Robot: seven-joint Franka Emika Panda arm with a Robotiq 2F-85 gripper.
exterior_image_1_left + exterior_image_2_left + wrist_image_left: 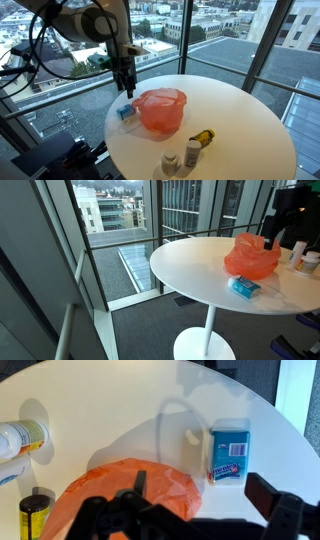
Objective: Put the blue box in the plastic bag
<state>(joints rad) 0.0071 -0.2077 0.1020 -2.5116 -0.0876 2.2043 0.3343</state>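
Arm (85, 22) reaching in from above, end effector (125, 88) pointing down, jaws apart, empty

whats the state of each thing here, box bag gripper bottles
blue box: lying flat on the table beside the bag, not gripped
plastic bag: crumpled on the table, mouth seems open upward, box not in it
gripper: open, empty, above the box and bag
yellow bottle: on its side, dark cap on
two white bottles: upright

Tbl (120, 400) bare round blue box (229, 452), bag (100, 485) close beside, bottles (192, 152) beyond bag
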